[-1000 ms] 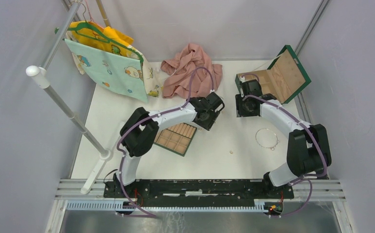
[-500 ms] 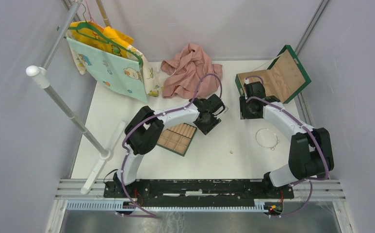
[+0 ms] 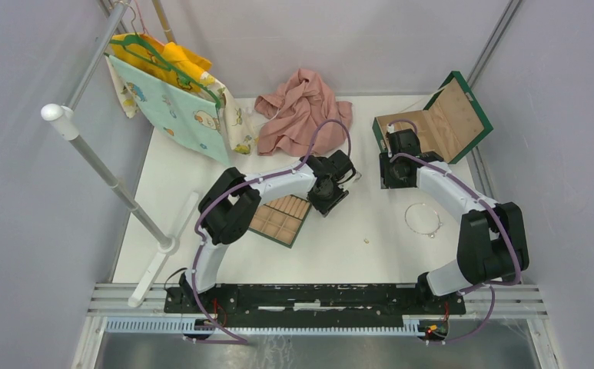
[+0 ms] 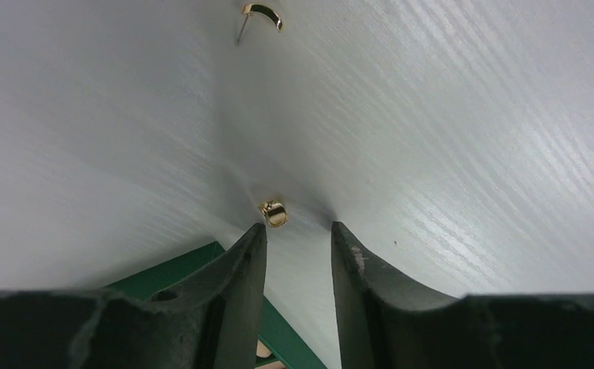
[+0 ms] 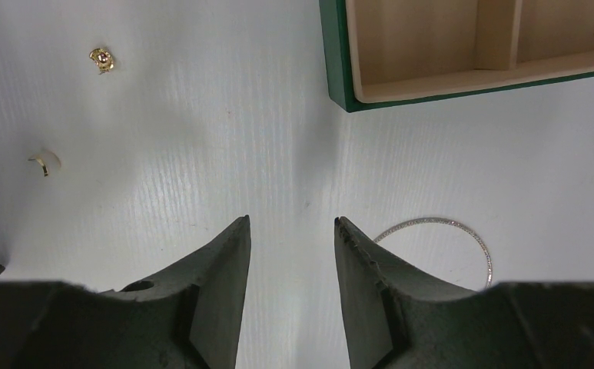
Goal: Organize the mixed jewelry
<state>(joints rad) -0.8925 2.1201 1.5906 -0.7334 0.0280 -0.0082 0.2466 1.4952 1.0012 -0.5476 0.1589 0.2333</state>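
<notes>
In the left wrist view a tiny gold piece (image 4: 273,213) lies on the white table just past my left finger's tip (image 4: 257,231). My left gripper (image 4: 298,227) stands open over the table with nothing between its jaws. A curved gold earring (image 4: 261,14) lies farther ahead. In the right wrist view my right gripper (image 5: 291,221) is open and empty above the table. The thin silvery wire loop (image 5: 428,219) lies to its right, and small gold pieces (image 5: 102,58) (image 5: 44,163) lie to its left. From above, the loop (image 3: 406,218) and a pale bead (image 3: 366,241) lie apart on the table.
The tan compartmented tray (image 3: 280,219) sits under my left forearm. The open green box (image 3: 432,123) stands at the back right, just behind my right gripper (image 3: 388,173). A pink cloth (image 3: 301,111) lies at the back, and hung clothes (image 3: 178,100) and a rack pole (image 3: 94,150) stand on the left.
My left gripper has shifted slightly closer to me and lower toward the gold piece, and its jaws have narrowed. The right arm has barely moved.
</notes>
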